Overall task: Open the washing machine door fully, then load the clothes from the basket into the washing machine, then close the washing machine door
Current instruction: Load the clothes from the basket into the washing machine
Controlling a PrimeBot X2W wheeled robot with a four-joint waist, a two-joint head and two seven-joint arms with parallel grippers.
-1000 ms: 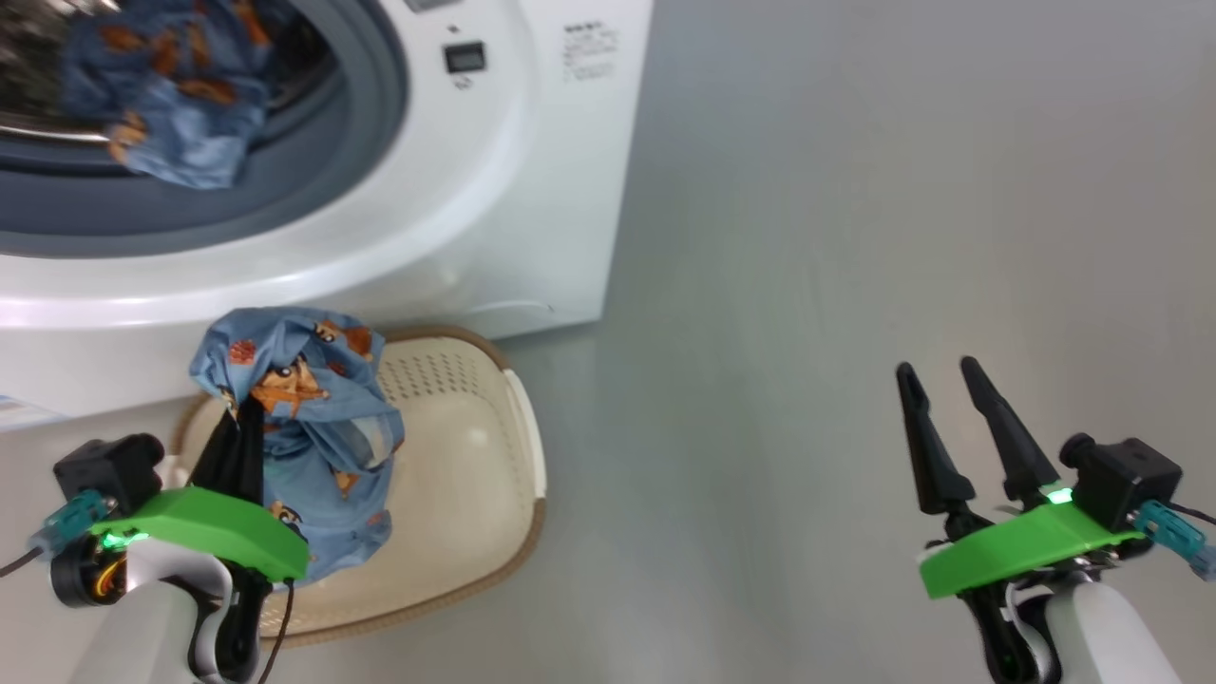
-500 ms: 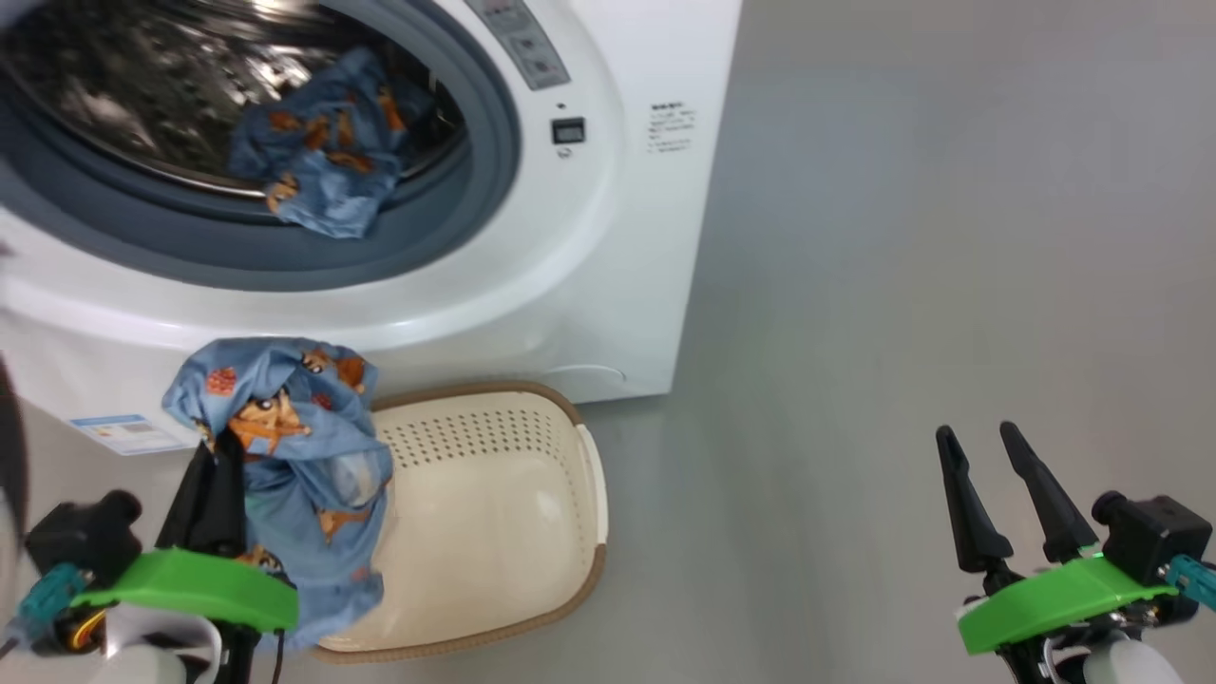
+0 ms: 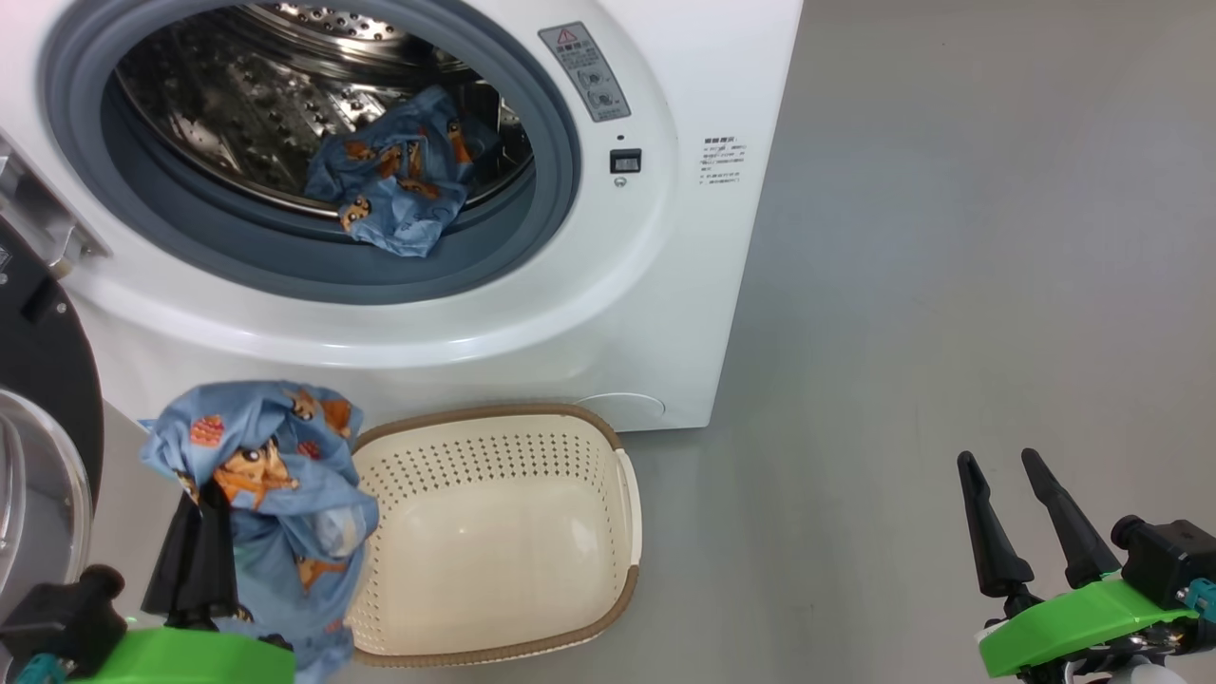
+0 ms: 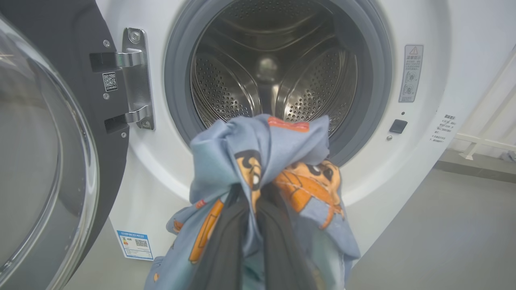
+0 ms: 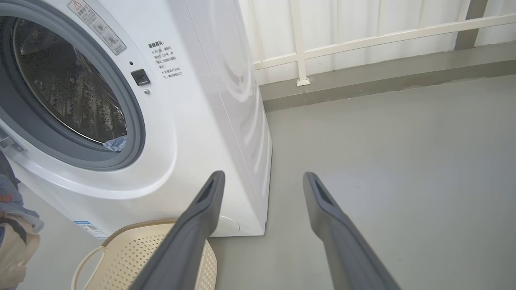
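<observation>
The white washing machine (image 3: 665, 237) stands with its door (image 3: 43, 380) swung open to the left. One piece of the blue printed clothes (image 3: 399, 185) lies at the front of the steel drum (image 4: 274, 72). My left gripper (image 3: 201, 499) is shut on another blue garment (image 3: 256, 465), held up just left of the basket (image 3: 494, 415) and below the drum mouth. The garment (image 4: 262, 161) hides the fingertips. The cream basket looks empty inside. Far right, over bare floor, my right gripper (image 3: 997, 459) stands open and holds nothing; its fingers (image 5: 201, 217) point past the machine's corner.
Grey floor (image 3: 950, 285) stretches to the right of the machine. A white railing (image 5: 363, 36) on a low kerb runs behind it. A small blue label (image 4: 135, 243) sits low on the machine's front. The door's glass bowl (image 4: 36, 161) bulges close on the left.
The head camera has tilted up, so the open door has come into view. My left gripper keeps the garment, now beside the basket rather than over it. The right gripper stays open.
</observation>
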